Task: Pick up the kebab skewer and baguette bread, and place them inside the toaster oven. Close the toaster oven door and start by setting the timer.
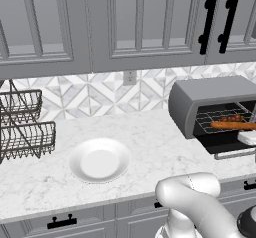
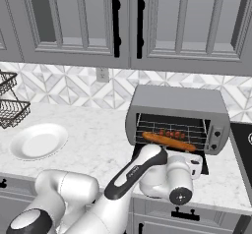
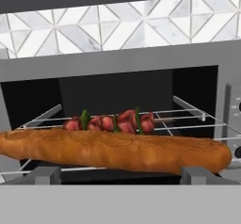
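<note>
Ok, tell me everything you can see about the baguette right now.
The baguette bread is a long, slim loaf with an orange-brown, rough-looking crust and rounded ends. It lies flat on the wire rack inside the open toaster oven, across the front of the cavity, nearly spanning its width. The kebab skewer lies just behind it, parallel; whether they touch is unclear. The open gripper faces the loaf without holding it.

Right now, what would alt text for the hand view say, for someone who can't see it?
A long golden-brown baguette bread lies across the wire rack of an open toaster oven, with a kebab skewer of red meat chunks just behind it. Patterned tile shows above the oven, and the open gripper sits at the bottom.
</note>
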Available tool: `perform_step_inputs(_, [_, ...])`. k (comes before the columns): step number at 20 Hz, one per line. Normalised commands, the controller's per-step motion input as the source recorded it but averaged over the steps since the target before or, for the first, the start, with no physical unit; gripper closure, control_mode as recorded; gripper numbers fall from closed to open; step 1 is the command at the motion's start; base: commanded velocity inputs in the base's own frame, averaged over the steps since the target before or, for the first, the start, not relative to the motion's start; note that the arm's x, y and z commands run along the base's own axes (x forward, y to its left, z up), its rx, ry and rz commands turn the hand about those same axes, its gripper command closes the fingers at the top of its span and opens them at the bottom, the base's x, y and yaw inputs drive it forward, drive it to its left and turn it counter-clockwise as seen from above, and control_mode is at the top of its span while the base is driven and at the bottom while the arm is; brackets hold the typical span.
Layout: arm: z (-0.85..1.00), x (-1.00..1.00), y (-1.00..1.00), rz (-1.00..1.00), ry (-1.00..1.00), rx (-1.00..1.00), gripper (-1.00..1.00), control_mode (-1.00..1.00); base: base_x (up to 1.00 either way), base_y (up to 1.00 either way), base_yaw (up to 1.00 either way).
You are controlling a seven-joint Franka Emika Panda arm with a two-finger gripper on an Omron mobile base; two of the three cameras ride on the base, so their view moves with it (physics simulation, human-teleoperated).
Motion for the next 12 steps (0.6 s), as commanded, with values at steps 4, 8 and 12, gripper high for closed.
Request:
perform_step_inputs(4, [0.0,0.09,0.0,0.0,0.0,0.0,-1.0,-1.0,0.0,0.0,0.0])
perform_step_inputs(8, [0.0,0.09,0.0,0.0,0.0,0.0,-1.0,-1.0,0.0,0.0,0.0])
perform_step_inputs(12, [0.0,0.08,0.0,0.0,0.0,0.0,-1.0,-1.0,0.0,0.0,0.0])
